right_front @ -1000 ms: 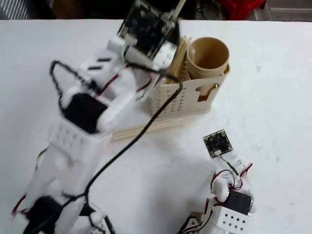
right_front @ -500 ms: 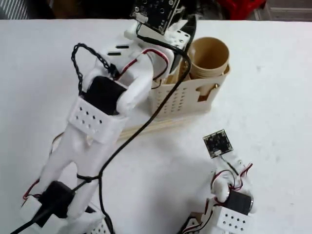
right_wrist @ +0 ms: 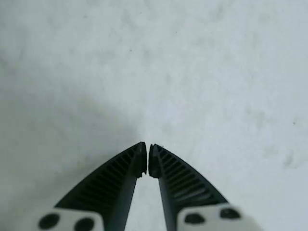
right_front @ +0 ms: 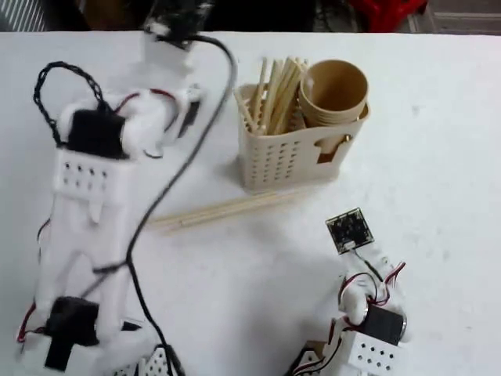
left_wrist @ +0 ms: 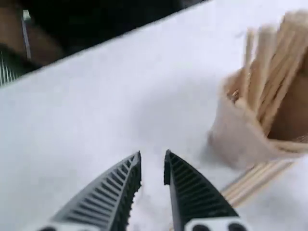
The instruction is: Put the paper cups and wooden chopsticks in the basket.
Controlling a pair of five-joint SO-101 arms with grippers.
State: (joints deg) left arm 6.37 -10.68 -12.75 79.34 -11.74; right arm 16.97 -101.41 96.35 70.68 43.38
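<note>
Basket (right_front: 290, 160), high view: holds paper cups (right_front: 337, 94) and upright chopsticks (right_front: 270, 94); loose chopsticks (right_front: 223, 211) flat on worktop (right_front: 438, 157) just beside basket, likely light, stiff, slippery, so pinch mid-length | left wrist: left end effector (left_wrist: 151, 168) slightly open, empty, near basket, whose wall may obstruct | right wrist: right end effector (right_wrist: 147, 161) closed, empty.

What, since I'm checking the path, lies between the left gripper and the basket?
Bare table, in the left wrist view, separates the left gripper from the basket; loose chopsticks lie at the basket's foot.
</note>
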